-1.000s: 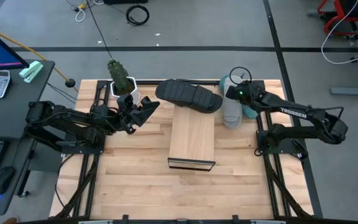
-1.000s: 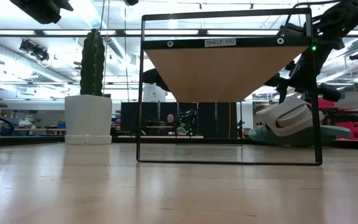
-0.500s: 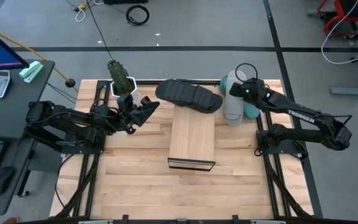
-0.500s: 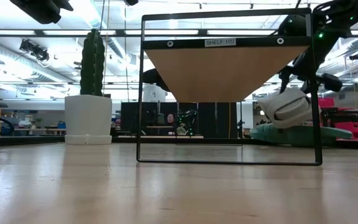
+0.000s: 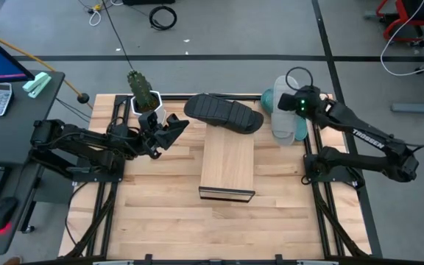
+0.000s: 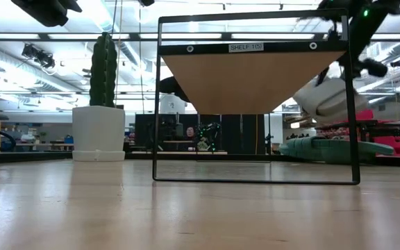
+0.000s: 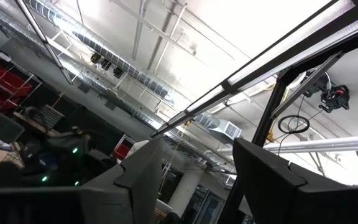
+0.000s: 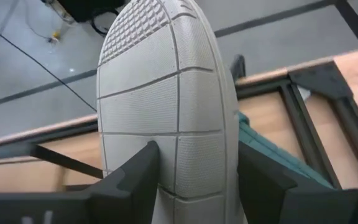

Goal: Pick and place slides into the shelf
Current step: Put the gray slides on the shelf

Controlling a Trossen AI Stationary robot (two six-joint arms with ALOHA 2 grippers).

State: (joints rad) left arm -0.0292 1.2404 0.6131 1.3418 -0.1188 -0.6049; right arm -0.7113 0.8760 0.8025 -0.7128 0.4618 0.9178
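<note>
black slide (image 5: pixel 223 113) lying across the far end of the shelf (image 5: pixel 227 163), plant pot (image 5: pixel 145 102) crowding my left side, near board lying bare

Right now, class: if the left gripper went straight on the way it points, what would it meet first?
Probably the black slide, whose near end overhangs the shelf. In the high view the left gripper aims that way across the table, but its wrist view looks up at the ceiling, so it may pass above.

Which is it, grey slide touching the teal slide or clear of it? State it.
Apart. The low view shows the grey slide hanging in the air with open space above the teal slide on the table.
</note>
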